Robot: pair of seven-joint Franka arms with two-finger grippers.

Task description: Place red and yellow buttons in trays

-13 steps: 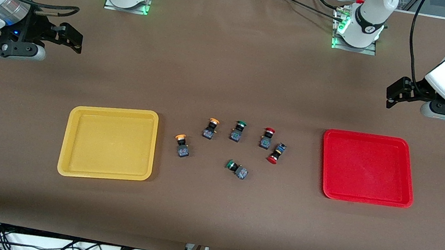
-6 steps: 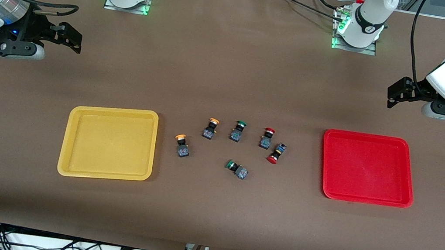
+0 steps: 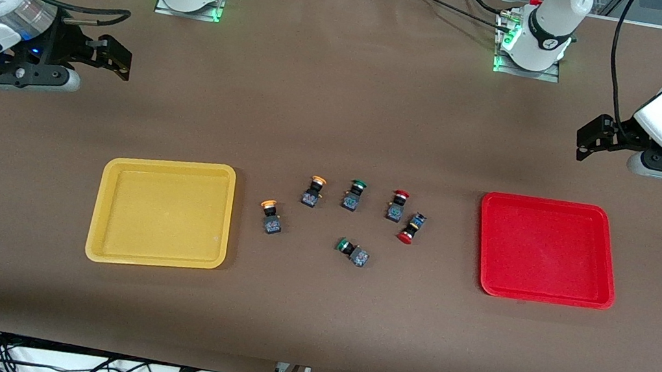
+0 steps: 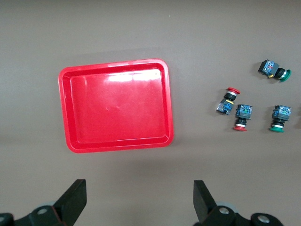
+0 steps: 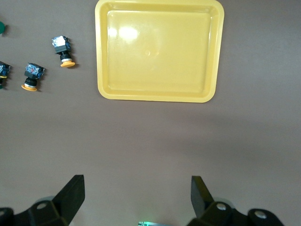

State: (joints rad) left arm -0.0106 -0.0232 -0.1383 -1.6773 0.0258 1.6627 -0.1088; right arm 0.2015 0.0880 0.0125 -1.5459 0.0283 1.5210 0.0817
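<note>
From the front camera, nothing has been sorted yet: the yellow tray (image 3: 162, 211) lies toward the right arm's end of the table, the red tray (image 3: 547, 250) toward the left arm's end, and both are bare. Between them, around the middle of the tabletop, sit the switches: two yellow buttons (image 3: 271, 216) (image 3: 314, 191), two red buttons (image 3: 396, 205) (image 3: 411, 227) just beside each other, and two green buttons (image 3: 354, 195) (image 3: 352, 251), one of them nearest the front edge. The right gripper (image 3: 117, 57) hangs over the brown cloth near the right arm's end of the table, between the yellow tray and the bases' edge; the left gripper (image 3: 588, 139) hangs likewise over the cloth at the left arm's end. I judge this the opening step, a first reach not yet made. In the left wrist view, the left gripper's fingers (image 4: 75, 200) stand wide apart and hold nothing, with the red tray (image 4: 66, 113) and the red pair (image 4: 228, 100) (image 4: 242, 116) in sight. In the right wrist view, the right gripper's fingers (image 5: 73, 190) are spread and hold nothing too, over bare cloth, the yellow tray (image 5: 158, 96) and both yellow buttons (image 5: 62, 50) (image 5: 32, 75) in sight. Next, each arm needs to come down on its nearest matching switch; the closely paired reds look likely to crowd the fingers.
</note>
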